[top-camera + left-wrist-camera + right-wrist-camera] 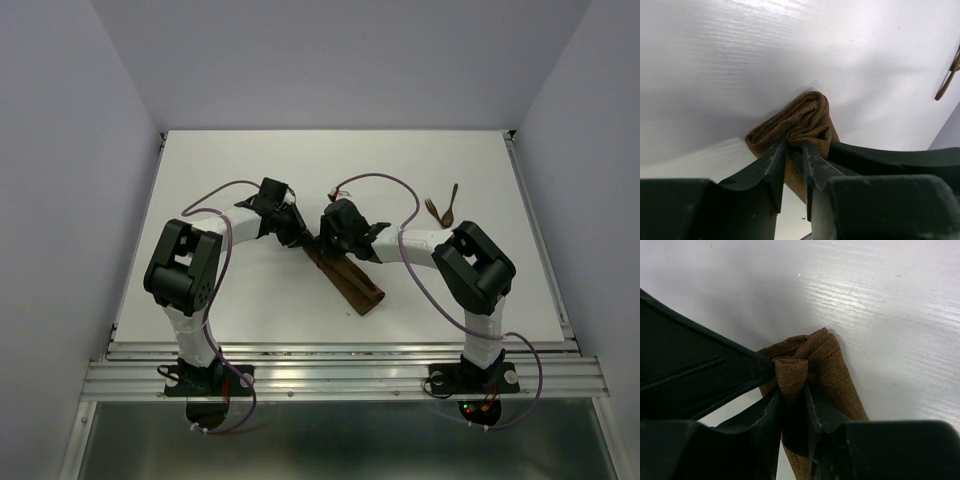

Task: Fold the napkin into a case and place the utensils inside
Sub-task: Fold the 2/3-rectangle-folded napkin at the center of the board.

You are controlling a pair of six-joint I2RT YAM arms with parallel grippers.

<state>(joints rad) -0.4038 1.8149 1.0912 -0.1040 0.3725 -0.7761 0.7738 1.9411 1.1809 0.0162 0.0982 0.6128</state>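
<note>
"Top external view first: where was the napkin?" Ines asked.

"It lay slantwise on the white table, folded down to a narrow, layered strip. I judged the case as good as formed," said Tom.

"And the grippers?"

"Both were at the napkin's far end, the one away from the arm bases. The left gripper was clamped on a bunched fold of that end. Its wrist view showed the cloth puckered between the fingertips. The right gripper was at the same end from the other side, and a tuck of cloth stood between its fingers, touching both. It looked like a pinch, though I could not say how firm."

"That close together?"

"Yes. Each wrist view had what looked like the other gripper's dark body right beside the napkin."

"Where were the fork and the spoon?"

"Side by side, well apart from the napkin, off to its right and farther from the bases. No cloth or finger touched either."

"What was left, then?"

"By my reckoning the folding was mostly done, save perhaps for tidying or opening that far end. The second half was not begun: fork and spoon each had to be fetched and slipped inside the napkin. The pictures did not show whether a pocket stood open there."
</note>
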